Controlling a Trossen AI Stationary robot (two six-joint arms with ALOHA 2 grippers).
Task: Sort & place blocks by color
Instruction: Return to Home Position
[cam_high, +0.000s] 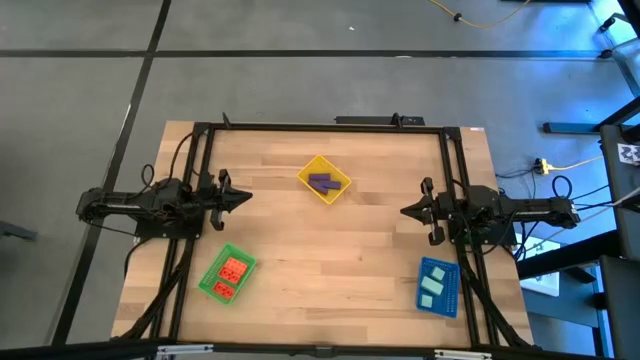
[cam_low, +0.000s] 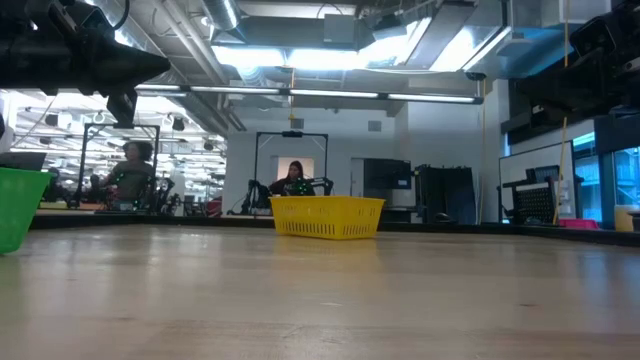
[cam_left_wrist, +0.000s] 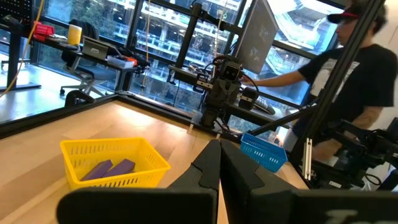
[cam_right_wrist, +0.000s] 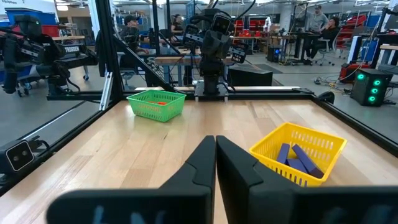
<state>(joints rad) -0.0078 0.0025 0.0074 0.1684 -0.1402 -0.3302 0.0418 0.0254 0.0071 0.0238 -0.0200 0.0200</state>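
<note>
Purple blocks (cam_high: 321, 182) lie in the yellow tray (cam_high: 309, 170) toward the table's far middle; they also show in the left wrist view (cam_left_wrist: 112, 168) and the right wrist view (cam_right_wrist: 297, 158). Orange-red blocks (cam_high: 231, 273) sit in the green tray (cam_high: 212, 282) at the near left. Mint-teal blocks (cam_high: 433, 284) lie in the blue tray (cam_high: 449, 295) at the near right. My left gripper (cam_high: 247, 198) hovers shut at the table's left side, and my right gripper (cam_high: 404, 212) hovers shut at the right side. Both hold nothing.
A black frame (cam_high: 320, 127) runs along the table's far edge and down both sides. Bare wood (cam_high: 340, 260) stretches between the three trays. A person (cam_left_wrist: 348, 74) stands beyond the table's right side, and other people sit in the room behind.
</note>
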